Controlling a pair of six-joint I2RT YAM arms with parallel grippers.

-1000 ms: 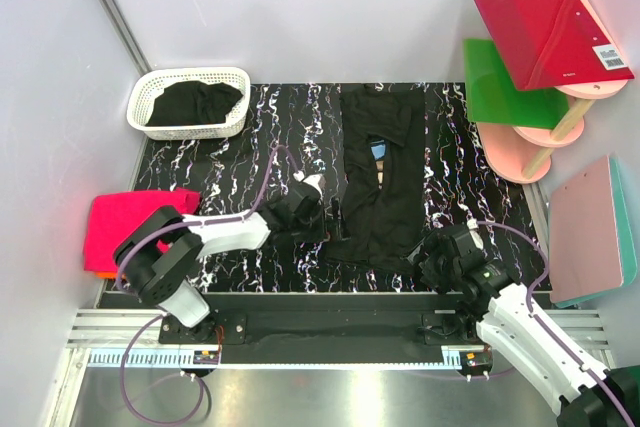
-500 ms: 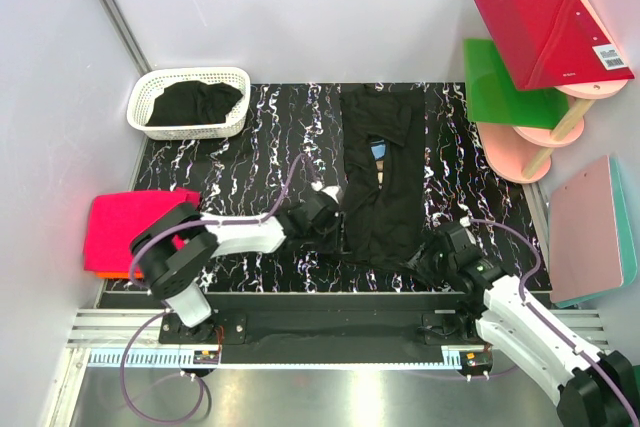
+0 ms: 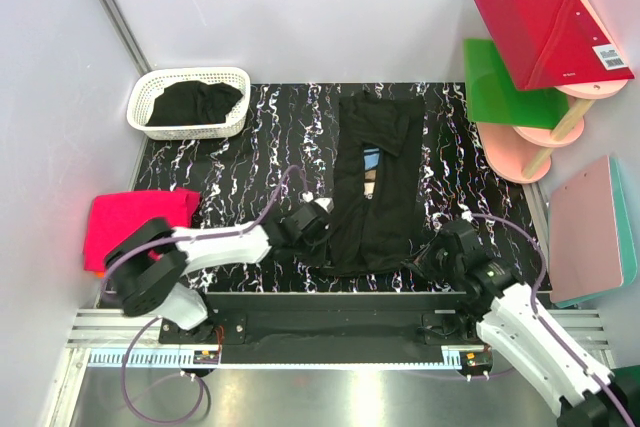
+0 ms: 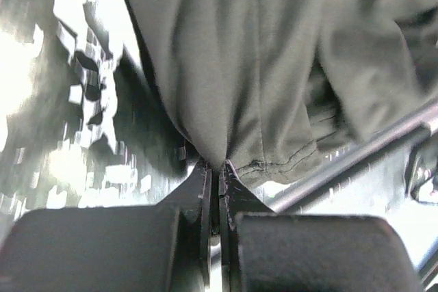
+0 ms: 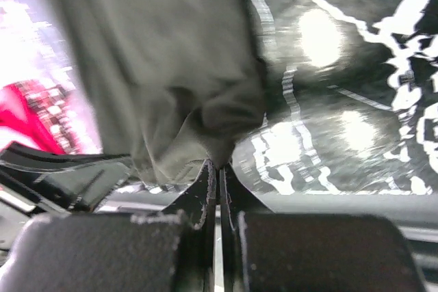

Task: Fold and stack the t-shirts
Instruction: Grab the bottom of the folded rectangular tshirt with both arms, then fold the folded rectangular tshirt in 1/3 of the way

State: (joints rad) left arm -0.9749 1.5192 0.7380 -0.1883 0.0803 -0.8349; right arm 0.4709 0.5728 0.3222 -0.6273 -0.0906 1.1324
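A soft black t-shirt (image 3: 378, 192) lies on the surface (image 3: 215, 172) as a long, narrow folded strip, running from the far edge toward the arms, its matte cloth creased lengthwise. A small patch of blue print (image 3: 374, 157) peeks through a gap in the fold. The surface is glossy black with thin white veins.

The left pincer (image 3: 320, 239) is closed tight on the strip's near left corner. In the left wrist view the stitched hem of the t-shirt (image 4: 239, 66) is gathered into a pleat between the tips of the pincer (image 4: 219, 169). The right pincer (image 3: 424, 259) is likewise clamped on the near right corner, where the wrist view shows a bunched lump of cloth (image 5: 157, 87) at its tips (image 5: 219, 170).

A white lattice basket (image 3: 190, 132) at the far left holds crumpled black cloth (image 3: 195, 102). A folded hot-pink t-shirt (image 3: 135, 222) sits off the left edge. Stiff red (image 3: 550, 37), green (image 3: 505, 82) and pink (image 3: 590, 227) boards stand at the right, well apart from the arms.
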